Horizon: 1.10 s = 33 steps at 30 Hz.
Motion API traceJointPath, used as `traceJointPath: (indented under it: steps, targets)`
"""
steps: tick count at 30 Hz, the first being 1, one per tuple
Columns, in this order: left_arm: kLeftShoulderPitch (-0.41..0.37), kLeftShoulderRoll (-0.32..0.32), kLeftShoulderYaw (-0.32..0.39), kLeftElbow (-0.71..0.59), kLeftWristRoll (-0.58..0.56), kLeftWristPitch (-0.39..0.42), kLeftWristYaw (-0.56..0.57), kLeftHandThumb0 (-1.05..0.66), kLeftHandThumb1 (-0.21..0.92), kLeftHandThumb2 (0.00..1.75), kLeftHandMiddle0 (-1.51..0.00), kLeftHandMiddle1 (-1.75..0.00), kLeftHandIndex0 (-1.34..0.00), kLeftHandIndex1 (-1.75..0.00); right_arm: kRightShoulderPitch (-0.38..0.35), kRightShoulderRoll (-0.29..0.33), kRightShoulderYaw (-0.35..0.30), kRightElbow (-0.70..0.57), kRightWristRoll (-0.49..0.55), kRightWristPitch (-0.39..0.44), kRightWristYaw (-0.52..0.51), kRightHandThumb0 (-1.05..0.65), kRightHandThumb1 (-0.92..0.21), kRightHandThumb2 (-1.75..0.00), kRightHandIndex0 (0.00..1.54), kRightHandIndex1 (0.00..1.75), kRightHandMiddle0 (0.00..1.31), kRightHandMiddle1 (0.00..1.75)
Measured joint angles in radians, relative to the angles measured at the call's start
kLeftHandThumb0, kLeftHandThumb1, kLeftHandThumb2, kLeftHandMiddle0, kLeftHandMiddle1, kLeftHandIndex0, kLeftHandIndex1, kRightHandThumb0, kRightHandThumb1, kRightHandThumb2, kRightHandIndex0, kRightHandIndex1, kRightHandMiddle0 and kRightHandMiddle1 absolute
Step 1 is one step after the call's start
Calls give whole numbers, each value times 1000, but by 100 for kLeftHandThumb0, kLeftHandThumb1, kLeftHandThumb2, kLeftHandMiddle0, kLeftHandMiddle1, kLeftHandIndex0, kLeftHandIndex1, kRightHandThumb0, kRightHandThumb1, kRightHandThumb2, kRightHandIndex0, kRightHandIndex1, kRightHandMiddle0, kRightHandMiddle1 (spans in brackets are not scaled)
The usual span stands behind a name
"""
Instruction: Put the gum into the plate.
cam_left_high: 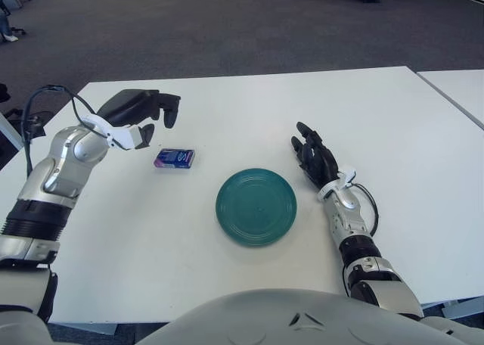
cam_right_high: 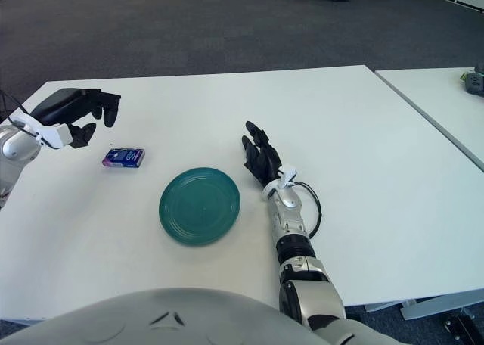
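Left eye view: the gum pack (cam_left_high: 175, 158) lies crosswise left of the green plate (cam_left_high: 256, 206), just below-right of the raised left hand (cam_left_high: 139, 112), fingers loosely curled, empty; right hand (cam_left_high: 317, 159) spread, farther.

The gum (cam_left_high: 175, 158) is set on the table (cam_left_high: 393, 118), left of the plate (cam_left_high: 256, 206) and apart from it. The left hand (cam_left_high: 144, 110) is held above and behind the gum; the right hand (cam_left_high: 315, 158) is laid right of the plate.

Gum pack (cam_left_high: 175, 158) print unreadable — left forearm cut off.
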Motion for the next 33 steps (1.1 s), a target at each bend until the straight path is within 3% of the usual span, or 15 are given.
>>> traceJointPath:
  steps: [16,33]
  targets:
    - [25,-58,-4,-96,-4,11,-61,49,26,138,-65,-175,-85,-175,-1,10,3,0,-1,-1,-2,-78,-92,-69,11,1,0,32]
    - [-3,-83,-15,47,51,0,-77,49,26,138,-65,-175,-83,-175,-1,10,-1,0,0,-1,-3,-77,-92,-70,10,0,0,29]
